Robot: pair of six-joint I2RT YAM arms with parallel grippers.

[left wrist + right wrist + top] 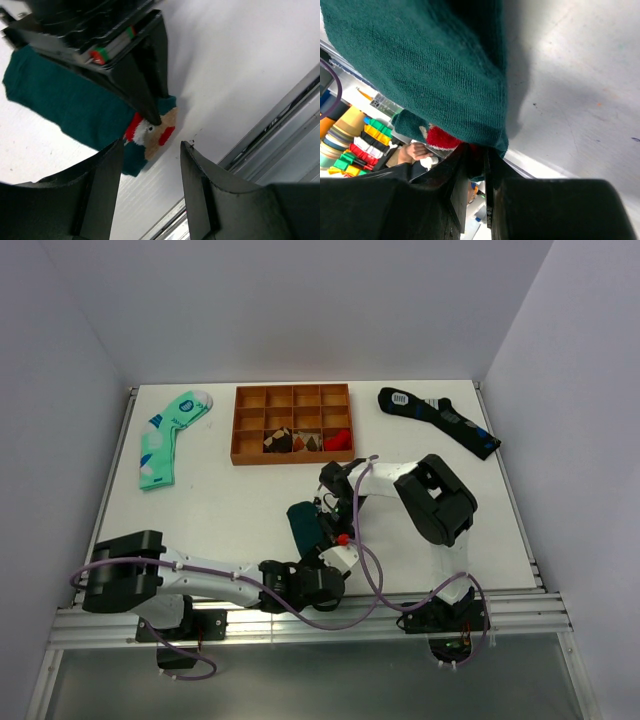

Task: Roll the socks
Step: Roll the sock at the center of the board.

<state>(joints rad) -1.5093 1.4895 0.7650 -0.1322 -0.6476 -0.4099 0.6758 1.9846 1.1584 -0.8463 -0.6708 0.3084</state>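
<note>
Now, right end effector (477,150) clenched on the socks (65,105); left end effector (151,144) released, jaws apart.

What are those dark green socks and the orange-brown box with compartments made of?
The dark green socks look like knitted fabric, soft and matte: fine stitch rows show close up. The compartment box looks rigid, with a dull, even orange-brown finish; wood or plastic, I cannot tell.
</note>
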